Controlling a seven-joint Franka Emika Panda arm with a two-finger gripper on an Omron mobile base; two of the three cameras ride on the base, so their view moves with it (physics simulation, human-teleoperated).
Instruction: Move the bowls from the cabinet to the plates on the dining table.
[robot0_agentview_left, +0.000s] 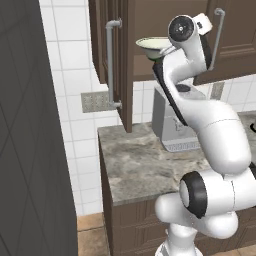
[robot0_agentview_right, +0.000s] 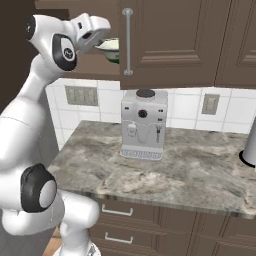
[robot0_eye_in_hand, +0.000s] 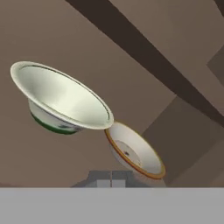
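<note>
- The gripper (robot0_eye_in_hand: 111, 175), its fingers pressed together and pinching nothing, is raised at the open cabinet (robot0_agentview_left: 150, 20) above the counter (robot0_agentview_right: 165, 165).
- Inside the cabinet, the deep cream-white bowl (robot0_eye_in_hand: 61, 98) sits at the front edge of the shelf.
- The shallower tan bowl (robot0_eye_in_hand: 133, 151) lies just beside it, their rims touching or nearly so.
- A coffee machine (robot0_agentview_right: 144, 124) stands at the counter's back edge.

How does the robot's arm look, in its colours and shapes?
The arm is glossy white, built of rounded, thick segments. Its joints carry light round caps, ringed in black. A black band runs along one upper segment. The gripper has two small, square, grey finger tips. No cables show.
</note>
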